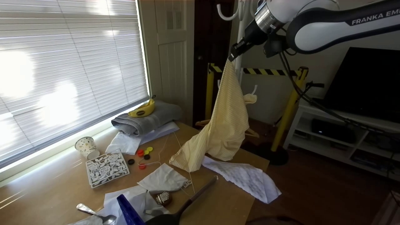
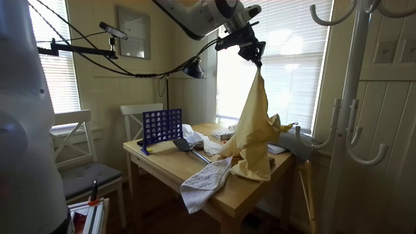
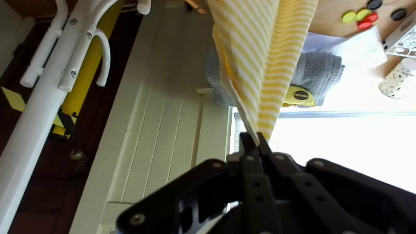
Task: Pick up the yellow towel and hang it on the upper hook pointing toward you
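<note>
The yellow towel [image 1: 229, 115] is a long striped cloth hanging from my gripper [image 1: 231, 59] by one pinched corner. In the wrist view the gripper [image 3: 255, 139] is shut on it, a hem [image 3: 250, 125] running between the fingertips. Its lower folds spread at the table's end; in an exterior view the towel [image 2: 253, 130] seems to rest there. A white coat stand [image 2: 349, 65] rises beside the table, with an upper hook [image 2: 328, 23] at about gripper height or above. That upper hook [image 1: 225, 18] shows near the arm too. Which one points toward me I cannot tell.
Lower hooks [image 2: 367, 161] jut from the stand, above a wooden hanger [image 2: 307, 191]. A white cloth [image 1: 247, 178] drapes over the table edge. On the table lie a spatula [image 1: 200, 192], a blue game grid [image 2: 162, 126] and a grey folded cloth [image 1: 162, 114] under a banana pouch [image 1: 142, 109].
</note>
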{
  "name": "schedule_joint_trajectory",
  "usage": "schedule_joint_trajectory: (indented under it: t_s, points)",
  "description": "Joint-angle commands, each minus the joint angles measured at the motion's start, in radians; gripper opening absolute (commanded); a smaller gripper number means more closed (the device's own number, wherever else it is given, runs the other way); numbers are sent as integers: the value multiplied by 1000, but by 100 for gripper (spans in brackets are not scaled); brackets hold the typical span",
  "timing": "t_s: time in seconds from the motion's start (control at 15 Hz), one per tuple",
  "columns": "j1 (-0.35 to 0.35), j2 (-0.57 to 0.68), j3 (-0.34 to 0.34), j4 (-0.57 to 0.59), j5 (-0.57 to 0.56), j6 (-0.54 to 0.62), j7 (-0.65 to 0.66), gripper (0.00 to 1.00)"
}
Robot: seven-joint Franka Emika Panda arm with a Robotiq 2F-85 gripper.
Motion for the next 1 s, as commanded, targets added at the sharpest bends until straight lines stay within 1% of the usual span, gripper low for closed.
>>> schedule_joint_trajectory:
  t_s: [0.0, 0.07, 0.13, 0.2, 0.27, 0.33, 0.4, 0.53, 0.6, 0.67, 0.73, 0.87, 0.93]
  points:
    - [20, 11, 29, 7, 144, 21, -72, 1]
    - [19, 10, 27, 10, 176, 43, -83, 1]
    - [17, 12, 25, 16, 179, 46, -81, 1]
    - [16, 18, 24, 23, 145, 42, -56, 1]
    - [17, 22, 26, 25, 152, 36, -63, 1]
    - [19, 24, 28, 25, 135, 25, -62, 1]
    - [-4, 4, 4, -3, 4, -2, -5, 2]
    - [-4, 4, 4, -3, 4, -2, -5, 2]
    - [-4, 4, 4, -3, 4, -2, -5, 1]
    - [-18, 10, -10, 19, -64, -3, 75, 1]
    - [-35, 8, -28, 41, -99, 2, 129, 1]
    - [-53, -16, -45, 60, -22, -14, 39, 1]
    - [-51, -24, -44, 56, 5, -10, 33, 1]
